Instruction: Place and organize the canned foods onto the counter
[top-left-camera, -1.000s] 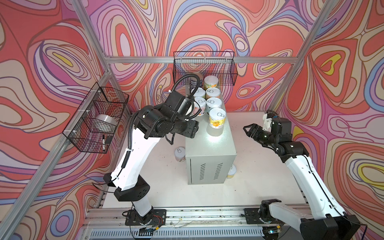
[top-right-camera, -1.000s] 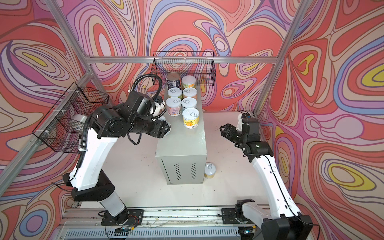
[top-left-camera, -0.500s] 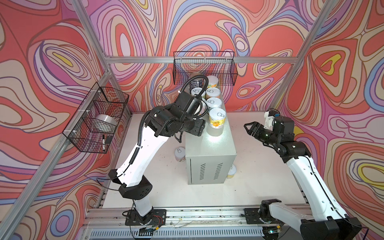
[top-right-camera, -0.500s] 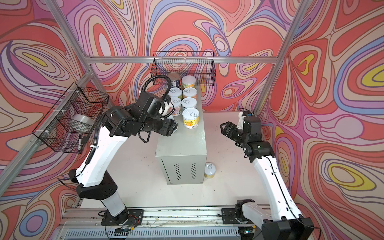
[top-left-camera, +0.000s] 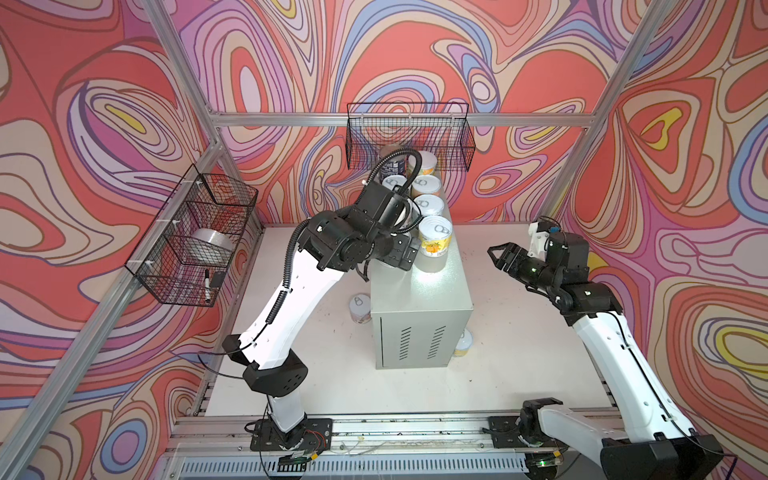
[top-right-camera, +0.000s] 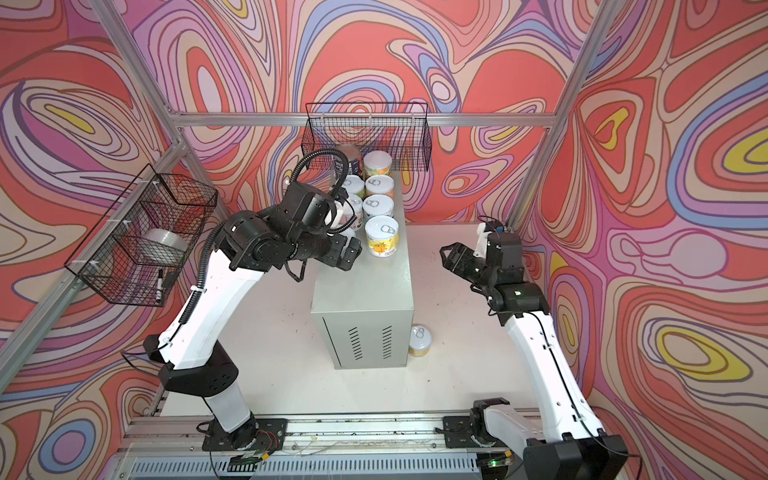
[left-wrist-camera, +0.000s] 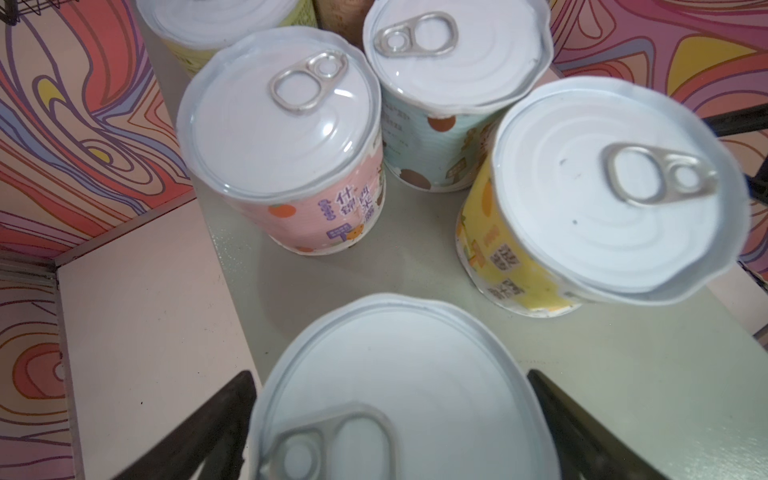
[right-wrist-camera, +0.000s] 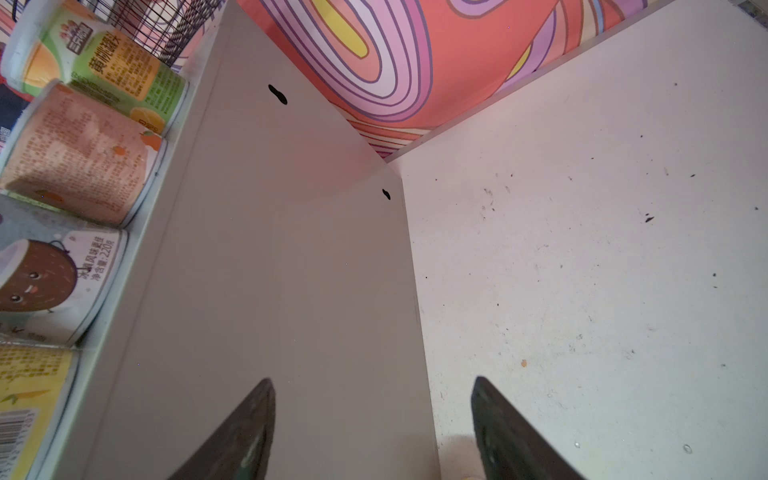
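Grey cabinet (top-left-camera: 419, 291): stands at the centre of both top views on the white table (top-left-camera: 519, 365), its vent slits toward the lower edge of the frame.
Cans on top: two rows run from the cabinet's far end toward frame centre. The navy can (top-right-camera: 348, 160) and green can (top-right-camera: 377, 164) stand rearmost, under the rear basket (top-right-camera: 399, 137). The yellow can (top-right-camera: 381, 235) is foremost in the right row.
Left hand (left-wrist-camera: 387, 374): over the front end of the left row, just left of the yellow can in both top views, with its fingers (left-wrist-camera: 224, 415) spread wide.
Can at left hand: the near can (left-wrist-camera: 395, 415) fills the lower centre of the left wrist view. It stands upright on the cabinet top with one finger on each side. Whether they touch its wall cannot be told.
Neighbours: in that view the pink can (left-wrist-camera: 286, 137) sits upper left, the pale blue can (left-wrist-camera: 449, 137) top centre and the yellow can at right, all apart from the fingers.
Right hand (top-left-camera: 500, 255): right of centre in both top views, over the table and well apart from the cabinet. Its fingers are parted, and only the cabinet wall and the table show between them in the right wrist view.
Loose cans: one (top-left-camera: 360, 307) stands on the table just left of the cabinet, and another (top-right-camera: 420, 340) stands by its lower right corner.
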